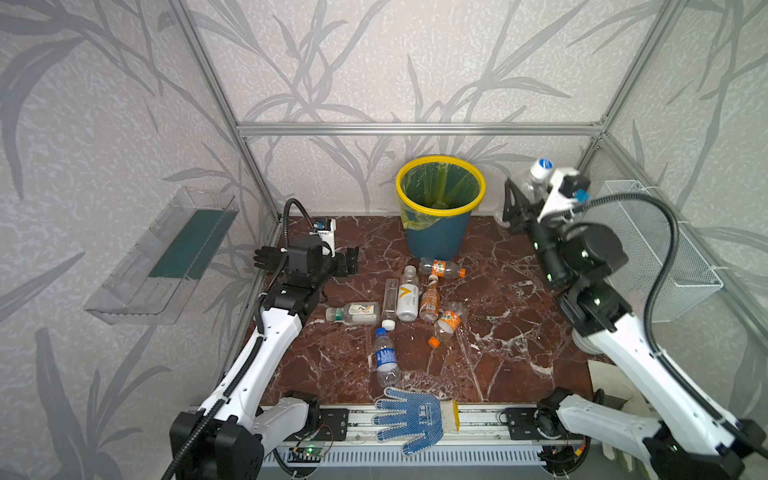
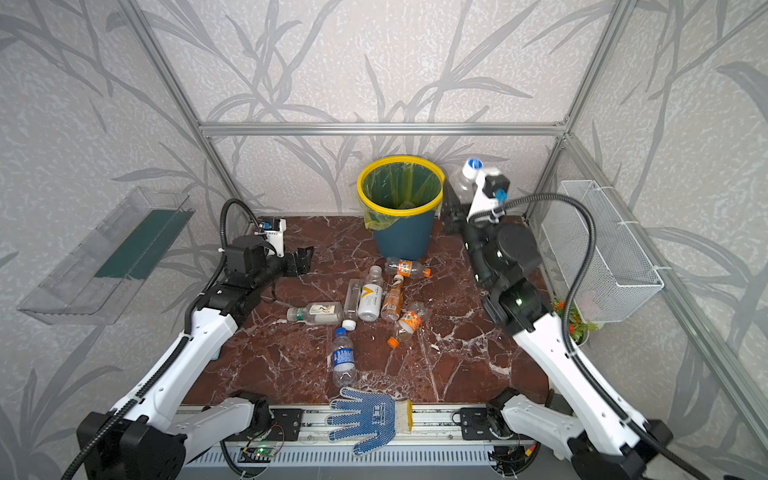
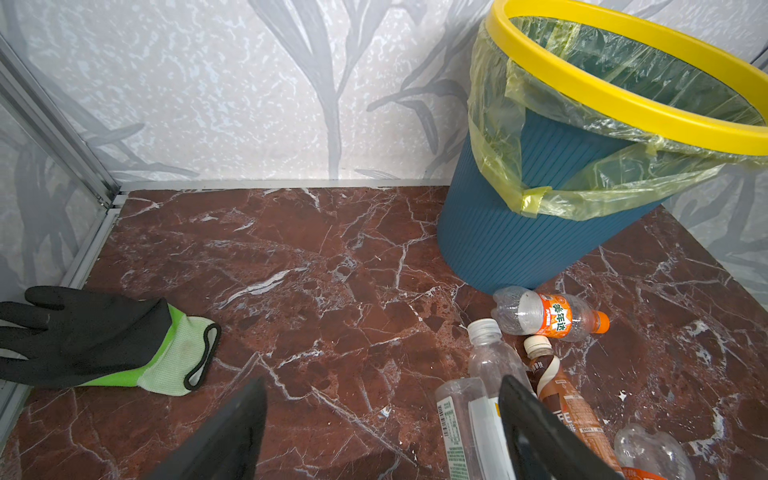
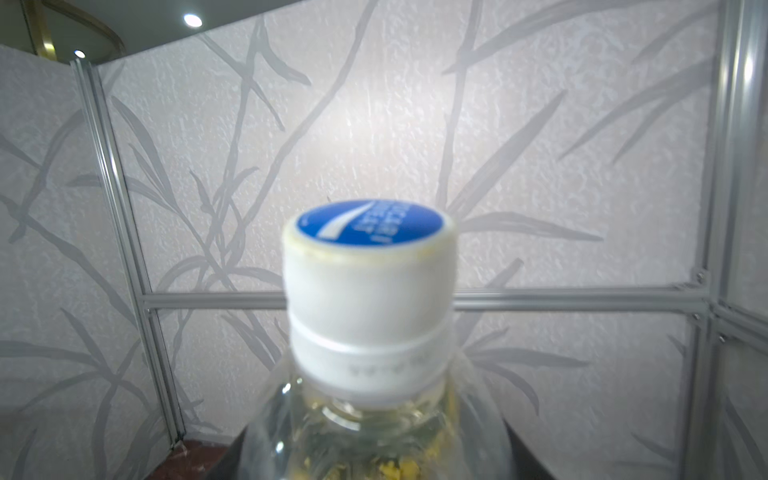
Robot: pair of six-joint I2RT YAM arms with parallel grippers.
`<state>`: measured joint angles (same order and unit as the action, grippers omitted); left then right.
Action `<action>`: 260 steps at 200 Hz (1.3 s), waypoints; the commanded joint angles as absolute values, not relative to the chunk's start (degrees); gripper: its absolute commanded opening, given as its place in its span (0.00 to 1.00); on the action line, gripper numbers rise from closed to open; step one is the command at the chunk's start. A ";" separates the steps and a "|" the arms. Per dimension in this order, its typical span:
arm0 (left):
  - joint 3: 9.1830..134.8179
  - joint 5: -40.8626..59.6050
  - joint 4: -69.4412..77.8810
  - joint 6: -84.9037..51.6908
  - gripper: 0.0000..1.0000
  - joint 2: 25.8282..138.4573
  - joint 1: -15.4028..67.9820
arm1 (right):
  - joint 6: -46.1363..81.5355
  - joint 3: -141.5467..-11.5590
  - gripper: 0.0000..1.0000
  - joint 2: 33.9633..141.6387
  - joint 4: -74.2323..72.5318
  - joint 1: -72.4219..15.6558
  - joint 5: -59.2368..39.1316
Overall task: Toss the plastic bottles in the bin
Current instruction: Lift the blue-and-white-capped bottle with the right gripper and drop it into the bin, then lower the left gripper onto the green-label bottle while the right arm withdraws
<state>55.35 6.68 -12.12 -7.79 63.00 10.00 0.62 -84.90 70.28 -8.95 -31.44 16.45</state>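
Note:
The bin (image 1: 440,232) (image 2: 401,237) (image 3: 519,232), dark blue with a yellow rim and liner, stands at the back wall. Several plastic bottles lie in front of it, among them an orange-label one (image 1: 441,267) (image 3: 548,318), a white one (image 1: 407,299) and a blue-label one (image 1: 384,357) (image 2: 344,359). My right gripper (image 1: 519,203) (image 2: 455,205) (image 4: 374,461) is raised to the right of the bin, shut on a clear bottle with a blue-topped white cap (image 1: 541,168) (image 4: 368,282). My left gripper (image 1: 348,264) (image 3: 380,386) hangs open and empty, well above the table, left of the pile.
A black and green glove (image 1: 268,257) (image 3: 83,336) lies by the left wall. A blue dotted glove (image 1: 409,415) rests on the front rail. A white wire basket (image 1: 656,249) hangs on the right wall and a clear tray (image 1: 166,257) on the left one.

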 commanded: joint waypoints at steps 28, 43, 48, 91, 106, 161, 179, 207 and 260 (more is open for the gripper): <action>60.11 6.01 -20.93 -15.12 0.89 62.25 10.11 | 4.68 -125.53 0.99 103.56 24.68 -28.83 8.00; 57.09 7.84 -22.24 -17.82 0.92 59.34 10.11 | 4.18 -121.44 0.99 101.87 20.98 -28.74 9.27; 55.92 8.75 -22.50 -17.72 0.93 58.05 10.11 | 4.00 -119.35 0.99 100.64 19.55 -28.66 9.83; 49.15 7.93 -25.64 -25.24 0.98 50.06 10.11 | 5.68 -100.31 0.99 88.11 11.21 -25.09 10.73; 47.84 7.98 -26.43 -27.38 0.99 48.90 10.11 | 6.88 -91.48 0.99 83.29 8.30 -23.90 10.88; 42.25 9.34 -28.52 -37.63 0.99 48.47 10.20 | 13.48 -65.73 0.99 69.40 5.69 -18.85 10.02; 40.46 9.45 -28.60 -41.37 0.99 48.17 10.20 | 15.55 -59.03 0.99 66.25 5.73 -17.59 9.43; 38.93 8.23 -30.20 -47.10 0.99 47.48 10.54 | 17.14 -53.94 0.99 65.19 8.32 -16.46 7.03; 34.80 5.61 -31.55 -58.95 0.99 47.10 13.27 | 17.59 -51.33 0.99 68.34 9.90 -16.35 5.55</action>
<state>36.67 7.84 -29.82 -50.57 47.18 11.73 16.51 -52.21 67.18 9.91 -16.53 6.85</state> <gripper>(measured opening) 0.992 0.993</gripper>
